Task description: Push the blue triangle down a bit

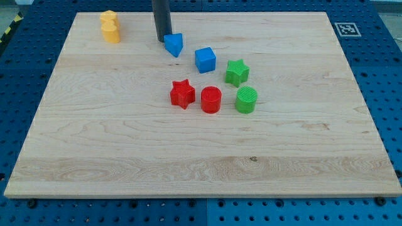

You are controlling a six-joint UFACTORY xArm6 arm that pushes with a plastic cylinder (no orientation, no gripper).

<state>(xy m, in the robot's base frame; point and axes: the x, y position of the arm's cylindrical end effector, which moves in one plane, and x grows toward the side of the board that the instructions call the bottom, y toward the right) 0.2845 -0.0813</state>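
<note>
Blue triangle: the small blue plastic triangular block (174,44) lies on the pale wooden counter (188,163), near the view's top edge and a little left of the middle.

My tip: the lower end of the straight dark rod (163,40) stands just beside the blue triangle, on its upper-left side in the view; whether they touch cannot be told.

Fingers: the arm carries no fingers, only the rod, so nothing is clasped or spread.

Blue cube: a blue plastic cube (205,59) sits near the triangle, toward the view's lower right, apart from it.

Green star: a green plastic star-shaped block (237,72) lies just right of the blue cube and slightly lower.

Green cylinder: a ribbed green plastic cylinder (246,100) stands below the green star.

Red cylinder: a red plastic cylinder (211,100) stands just left of the green cylinder, with a small gap between.

Red star: a red plastic star-shaped block (182,93) lies just left of the red cylinder, well below the blue triangle.

Yellow blocks: two yellow plastic blocks (110,26), shapes unclear, sit one against the other near the counter's upper-left corner, well apart from the rod.

Surround: a blue perforated base (25,69) frames the counter; a black-and-white marker tag (347,29) lies off its upper-right corner.
</note>
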